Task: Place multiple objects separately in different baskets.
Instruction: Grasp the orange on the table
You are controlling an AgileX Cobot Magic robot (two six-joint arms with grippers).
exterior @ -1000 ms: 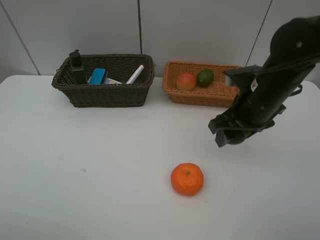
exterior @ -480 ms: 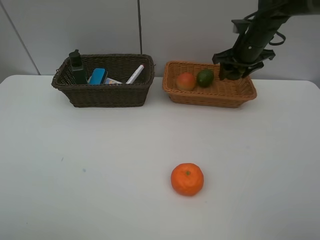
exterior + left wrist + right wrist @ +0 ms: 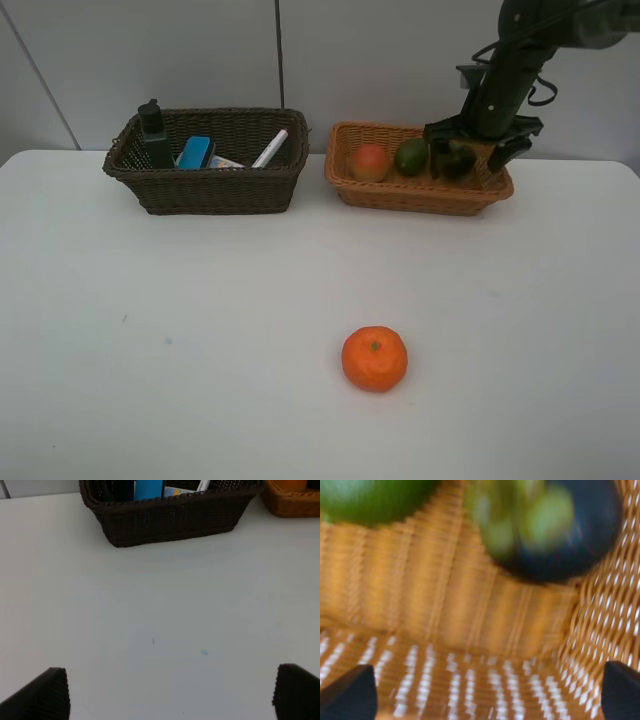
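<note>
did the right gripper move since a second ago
Yes. The right gripper has gone from over the bare table in front of the tan basket to up over that basket's right end, above the dark fruit.

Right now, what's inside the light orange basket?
Inside the orange basket sit a reddish fruit, a green fruit and a dark fruit under the open right gripper. The gripper hides the far corner.
</note>
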